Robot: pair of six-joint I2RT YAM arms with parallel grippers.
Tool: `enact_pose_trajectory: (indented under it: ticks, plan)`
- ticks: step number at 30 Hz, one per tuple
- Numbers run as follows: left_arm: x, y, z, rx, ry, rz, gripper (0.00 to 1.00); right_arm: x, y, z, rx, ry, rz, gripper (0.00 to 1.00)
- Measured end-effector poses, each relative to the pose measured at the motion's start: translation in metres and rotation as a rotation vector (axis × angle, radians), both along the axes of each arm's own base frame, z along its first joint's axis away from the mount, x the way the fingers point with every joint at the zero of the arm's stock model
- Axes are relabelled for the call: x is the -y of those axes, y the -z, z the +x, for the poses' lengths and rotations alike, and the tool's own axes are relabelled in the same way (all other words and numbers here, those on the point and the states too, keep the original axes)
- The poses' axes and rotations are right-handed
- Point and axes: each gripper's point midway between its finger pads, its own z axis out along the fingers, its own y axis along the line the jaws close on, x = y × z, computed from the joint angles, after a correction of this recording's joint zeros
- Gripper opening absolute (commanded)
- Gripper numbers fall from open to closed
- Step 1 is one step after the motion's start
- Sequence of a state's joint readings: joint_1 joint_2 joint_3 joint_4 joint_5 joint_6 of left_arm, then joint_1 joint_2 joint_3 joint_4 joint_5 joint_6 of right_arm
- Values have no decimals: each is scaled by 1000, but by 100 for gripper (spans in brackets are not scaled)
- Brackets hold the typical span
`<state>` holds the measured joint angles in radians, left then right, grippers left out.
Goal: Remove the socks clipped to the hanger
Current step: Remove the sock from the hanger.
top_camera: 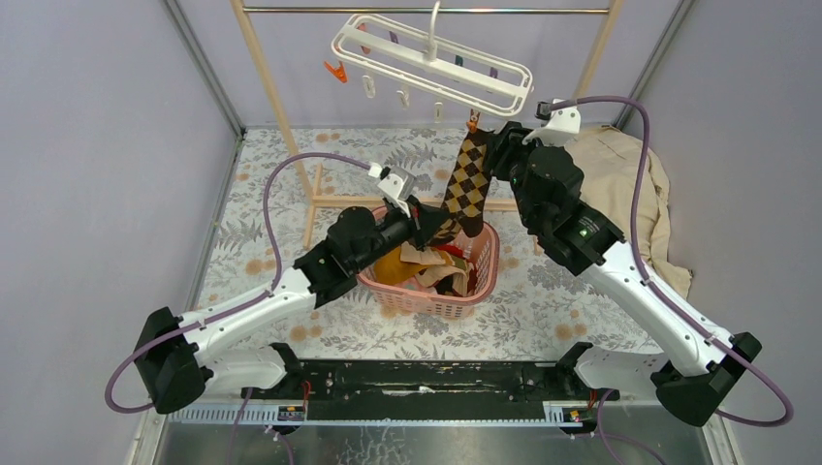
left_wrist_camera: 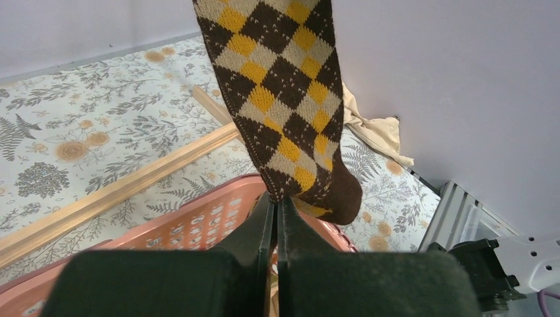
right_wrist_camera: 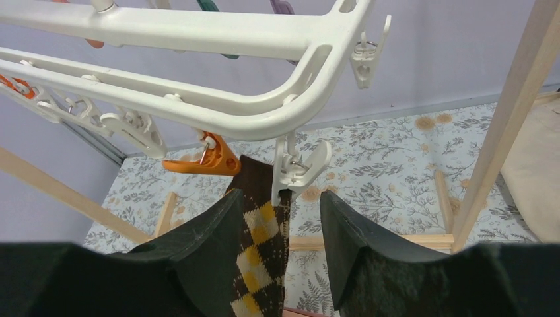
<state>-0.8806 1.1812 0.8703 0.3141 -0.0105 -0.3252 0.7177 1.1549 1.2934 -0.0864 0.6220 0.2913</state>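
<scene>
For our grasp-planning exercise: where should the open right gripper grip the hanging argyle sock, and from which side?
Probably the dark cuff of the sock, just under the hanger, approached from the near side and straddled. The sock hangs flat and straight, with its lower end pinched by the left gripper.

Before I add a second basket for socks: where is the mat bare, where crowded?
Bare: the mat left of the basket, and the strip along its near side. Crowded: the middle, where the left gripper and right gripper meet at the argyle sock under the hanger; a beige cloth covers the right rear.
</scene>
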Motion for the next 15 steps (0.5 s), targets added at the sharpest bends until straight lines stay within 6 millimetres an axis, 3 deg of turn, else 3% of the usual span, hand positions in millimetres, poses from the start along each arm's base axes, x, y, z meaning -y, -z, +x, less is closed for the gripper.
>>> enact_pose_trajectory:
  ticks: [15]
  plan:
    - [11, 6, -15, -7, 31, 10, 2, 2, -10, 11, 35, 50, -1, 51]
